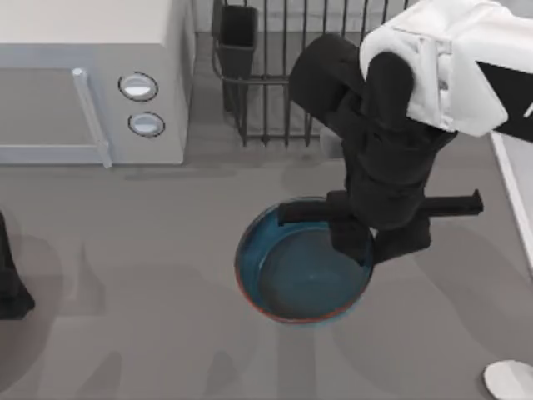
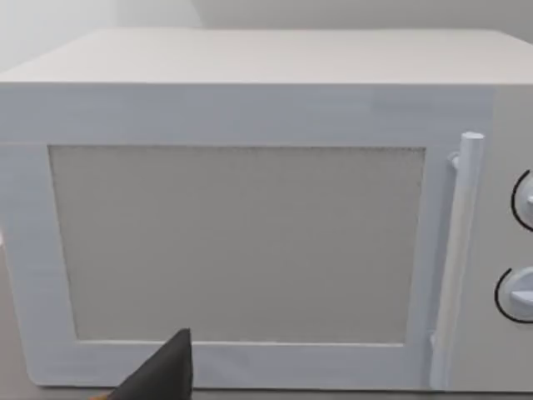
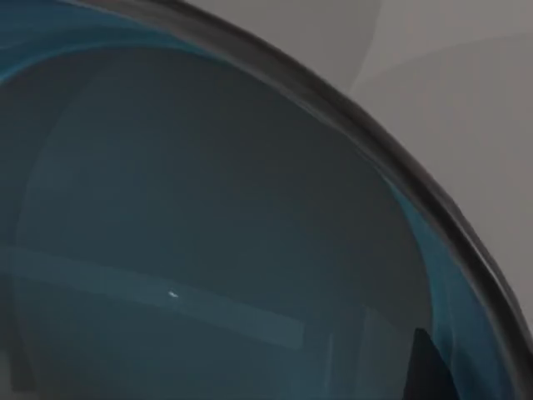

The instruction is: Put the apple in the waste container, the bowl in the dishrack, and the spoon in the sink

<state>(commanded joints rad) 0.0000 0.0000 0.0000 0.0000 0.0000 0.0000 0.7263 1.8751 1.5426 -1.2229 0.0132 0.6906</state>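
The bowl sat upright on the counter, mouth facing up, a little right of the middle and nearer the front edge than the back; being round, it had no long axis to speak of. Its blue inside showed, ringed by the reddish-brown rim. The right tool was at the bowl's back-right rim, its dark fingers reaching down onto or just inside that rim, and whether they were apart or clamped on the rim could not be told. In the right wrist view the bowl's blue hollow and its curved dark rim were seen from very near, with a dark fingertip at the picture's lower edge. Behind the bowl, at the back edge of the counter, stood the dishrack with its upright bars and a dark cutlery cup at its back-left corner. To the left of the rack stood a white microwave with two round knobs and a bar handle; the left wrist view faced its door. The left arm was parked at the counter's left edge. At the front-right corner lay a small white oval object, seemingly the spoon, partly cut off so its direction was unclear. A pale raised rim ran along the right edge, seemingly the sink.
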